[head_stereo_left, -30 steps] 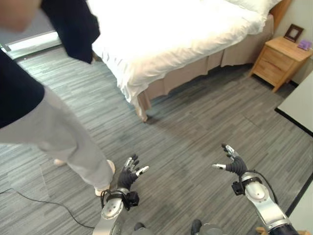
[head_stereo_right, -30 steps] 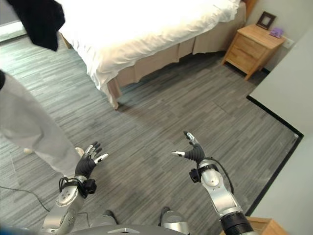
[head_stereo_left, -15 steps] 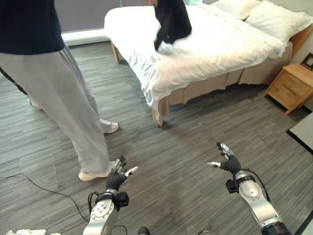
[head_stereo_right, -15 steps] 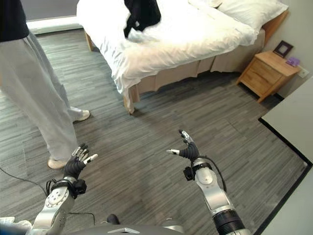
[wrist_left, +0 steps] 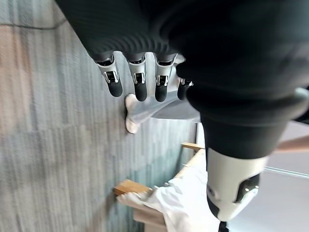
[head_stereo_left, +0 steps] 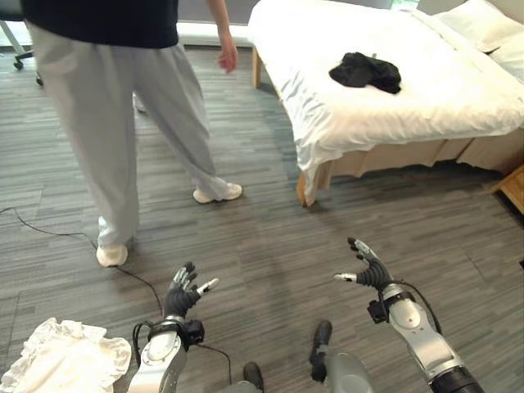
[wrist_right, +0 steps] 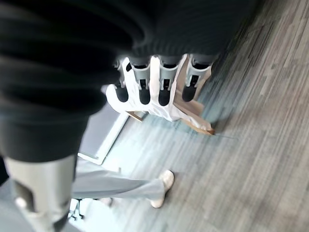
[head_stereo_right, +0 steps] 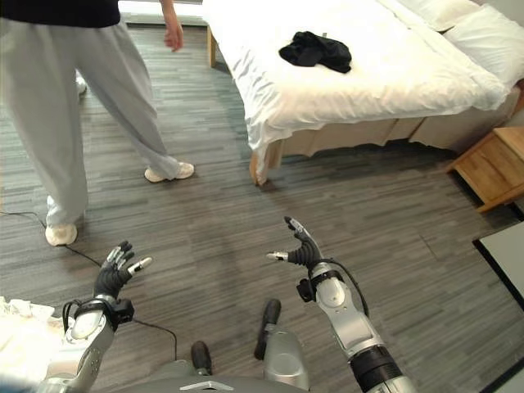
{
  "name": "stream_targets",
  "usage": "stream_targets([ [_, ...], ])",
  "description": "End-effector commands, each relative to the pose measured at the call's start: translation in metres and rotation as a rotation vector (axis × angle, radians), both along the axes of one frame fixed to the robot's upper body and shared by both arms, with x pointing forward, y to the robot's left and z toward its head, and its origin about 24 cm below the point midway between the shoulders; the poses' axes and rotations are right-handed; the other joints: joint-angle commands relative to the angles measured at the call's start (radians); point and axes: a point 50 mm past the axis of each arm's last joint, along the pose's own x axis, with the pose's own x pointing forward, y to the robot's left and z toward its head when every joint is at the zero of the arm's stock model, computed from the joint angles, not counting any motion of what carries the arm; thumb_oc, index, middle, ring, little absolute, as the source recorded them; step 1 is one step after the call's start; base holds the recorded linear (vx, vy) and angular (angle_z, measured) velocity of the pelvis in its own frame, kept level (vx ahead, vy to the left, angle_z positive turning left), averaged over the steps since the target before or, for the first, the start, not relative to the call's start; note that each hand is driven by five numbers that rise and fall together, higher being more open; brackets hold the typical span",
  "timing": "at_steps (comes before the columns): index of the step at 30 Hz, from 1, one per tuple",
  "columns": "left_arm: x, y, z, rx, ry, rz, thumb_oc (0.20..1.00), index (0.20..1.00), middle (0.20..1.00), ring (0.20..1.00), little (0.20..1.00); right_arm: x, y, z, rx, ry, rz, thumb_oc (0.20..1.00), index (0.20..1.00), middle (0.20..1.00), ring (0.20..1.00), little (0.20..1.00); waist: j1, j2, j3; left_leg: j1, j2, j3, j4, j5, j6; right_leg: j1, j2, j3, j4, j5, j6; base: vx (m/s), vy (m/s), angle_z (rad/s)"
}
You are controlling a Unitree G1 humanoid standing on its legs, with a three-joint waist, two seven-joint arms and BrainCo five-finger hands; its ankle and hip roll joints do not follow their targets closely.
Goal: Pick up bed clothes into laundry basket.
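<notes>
- A black garment [head_stereo_left: 366, 71] lies crumpled on top of the white bed [head_stereo_left: 458, 98], near the middle of the sheet, touched by neither hand.
- The bed stands at the far right of the room, and the garment is well apart from both hands, across a stretch of grey plank floor [head_stereo_left: 270, 237].
- The right hand [head_stereo_left: 366, 270] hangs over the floor on the near side of the bed's corner, fingers spread and thumb out, holding nothing.
- The left hand [head_stereo_left: 182, 296] is raised over the floor further left, fingers likewise straight and splayed, empty.
- A person [head_stereo_left: 123, 106] in light grey trousers and a dark top stands on the floor left of the bed, beyond the left hand.
- A heap of white cloth [head_stereo_left: 61, 360] lies low beside the left arm.
</notes>
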Motion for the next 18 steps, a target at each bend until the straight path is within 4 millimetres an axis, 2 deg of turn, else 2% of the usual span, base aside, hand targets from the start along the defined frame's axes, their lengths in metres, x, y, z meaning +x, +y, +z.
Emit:
stream_targets([
  [1,0.005,-0.007,0.019,-0.014,-0.125,-0.070,1.000,1.000,1.000,1.000,1.000,0.026,-0.005,0.022,-0.023,-0.107,-0.001,1.000,1.000,1.000,1.000,1.000,0.010,0.000,-0.019,0.110,0.120,0.053,0.091,-0.166,-0.100,0.145,0.021,-0.001,-0.038,-0.024,0.011,0.24,-0.086,-0.03],
  [2,0.002,-0.008,0.017,-0.027,-0.121,-0.071,1.000,1.000,1.000,1.000,1.000,0.029,-0.007,0.021,-0.046,-0.105,-0.007,1.000,1.000,1.000,1.000,1.000,0.013,0.014,-0.014,0.098,0.131,0.039,0.122,-0.188,-0.109,0.157,0.034,0.016,-0.048,-0.036,0.011,0.14,-0.088,0.15],
  [4,0.003,-0.012,0.014,-0.042,-0.116,-0.090,1.000,1.000,1.000,1.000,1.000,0.035,-0.010,0.024,-0.070,-0.116,-0.013,1.000,1.000,1.000,1.000,1.000,0.018,0.005,-0.006,0.050,0.134,0.040,0.209,-0.191,-0.119,0.169,0.034,0.008,-0.083,-0.028,-0.012,0.11,-0.132,0.11],
  [5,0.005,-0.012,0.016,-0.043,-0.129,-0.099,1.000,1.000,1.000,1.000,1.000,0.040,-0.012,0.029,-0.086,-0.136,-0.010,1.000,1.000,1.000,1.000,1.000,0.025,0.003,0.011,-0.008,0.162,0.030,0.350,-0.176,-0.150,0.189,0.041,0.010,-0.098,-0.036,-0.036,0.10,-0.121,0.02],
  [6,0.005,-0.012,0.016,-0.043,-0.129,-0.099,1.000,1.000,1.000,1.000,1.000,0.040,-0.012,0.030,-0.086,-0.136,-0.010,1.000,1.000,1.000,1.000,1.000,0.024,0.005,0.011,-0.013,0.167,0.028,0.360,-0.180,-0.152,0.189,0.044,0.009,-0.099,-0.035,-0.037,0.09,-0.135,0.06],
  [8,0.008,-0.013,0.017,-0.054,-0.139,-0.099,1.000,1.000,1.000,1.000,1.000,0.042,-0.014,0.033,-0.098,-0.148,-0.016,1.000,1.000,1.000,1.000,1.000,0.039,0.004,0.034,-0.091,0.207,0.003,0.509,-0.117,-0.195,0.217,0.057,0.004,-0.113,-0.064,-0.061,0.02,-0.096,-0.17],
  [9,0.008,-0.013,0.017,-0.054,-0.139,-0.099,1.000,1.000,1.000,1.000,1.000,0.042,-0.014,0.033,-0.098,-0.148,-0.016,1.000,1.000,1.000,1.000,1.000,0.039,0.004,0.034,-0.091,0.207,0.003,0.509,-0.117,-0.195,0.217,0.057,0.004,-0.113,-0.064,-0.061,0.01,-0.073,-0.33],
  [10,0.010,-0.014,0.018,-0.056,-0.144,-0.100,1.000,1.000,1.000,1.000,1.000,0.044,-0.018,0.032,-0.125,-0.149,-0.024,1.000,1.000,1.000,1.000,1.000,0.049,0.004,0.054,-0.146,0.234,0.006,0.523,-0.098,-0.199,0.237,0.051,-0.014,-0.119,-0.079,-0.065,0.01,-0.026,-0.22],
  [11,0.010,-0.014,0.018,-0.056,-0.144,-0.100,1.000,1.000,1.000,1.000,1.000,0.044,-0.018,0.032,-0.125,-0.149,-0.024,1.000,1.000,1.000,1.000,1.000,0.049,0.004,0.054,-0.146,0.234,0.006,0.523,-0.098,-0.199,0.237,0.051,-0.014,-0.119,-0.079,-0.065,0.19,0.023,-0.11],
  [12,0.006,-0.013,0.015,-0.049,-0.126,-0.102,1.000,1.000,1.000,1.000,1.000,0.045,-0.018,0.031,-0.144,-0.144,-0.021,1.000,1.000,1.000,1.000,1.000,0.055,0.014,0.049,-0.138,0.241,0.014,0.436,-0.162,-0.182,0.253,0.048,-0.008,-0.119,-0.097,-0.046,0.21,0.089,0.00],
  [13,0.005,-0.013,0.014,-0.042,-0.122,-0.107,1.000,1.000,1.000,1.000,1.000,0.046,-0.018,0.033,-0.145,-0.149,-0.016,1.000,1.000,1.000,1.000,1.000,0.056,0.017,0.047,-0.147,0.229,0.011,0.379,-0.140,-0.177,0.248,0.041,-0.008,-0.119,-0.094,-0.037,0.21,0.145,-0.02],
  [14,0.005,-0.012,0.014,-0.038,-0.122,-0.104,1.000,1.000,1.000,1.000,1.000,0.048,-0.019,0.035,-0.148,-0.156,-0.020,1.000,1.000,1.000,1.000,1.000,0.061,0.019,0.048,-0.177,0.225,0.024,0.322,-0.091,-0.168,0.242,0.028,-0.016,-0.119,-0.083,-0.034,0.20,0.250,0.00],
  [15,0.002,-0.010,0.012,-0.049,-0.122,-0.084,1.000,1.000,1.000,1.000,1.000,0.050,-0.023,0.041,-0.159,-0.181,-0.030,1.000,1.000,1.000,1.000,1.000,0.071,0.045,0.040,-0.201,0.230,0.025,0.165,0.018,-0.180,0.249,0.027,-0.001,-0.119,-0.097,-0.014,0.16,0.209,-0.02],
  [17,0.000,-0.010,0.012,-0.054,-0.122,-0.078,1.000,1.000,1.000,1.000,1.000,0.050,-0.024,0.043,-0.163,-0.190,-0.035,1.000,1.000,1.000,1.000,1.000,0.073,0.054,0.036,-0.207,0.241,0.026,0.136,0.037,-0.188,0.264,0.029,0.008,-0.119,-0.112,-0.005,0.21,0.153,-0.14],
  [18,-0.001,-0.011,0.011,-0.060,-0.124,-0.074,1.000,1.000,1.000,1.000,1.000,0.050,-0.025,0.044,-0.168,-0.199,-0.036,1.000,1.000,1.000,1.000,1.000,0.075,0.061,0.042,-0.217,0.250,0.050,0.114,0.075,-0.186,0.268,0.029,-0.001,-0.119,-0.108,-0.009,0.19,0.144,-0.20],
])
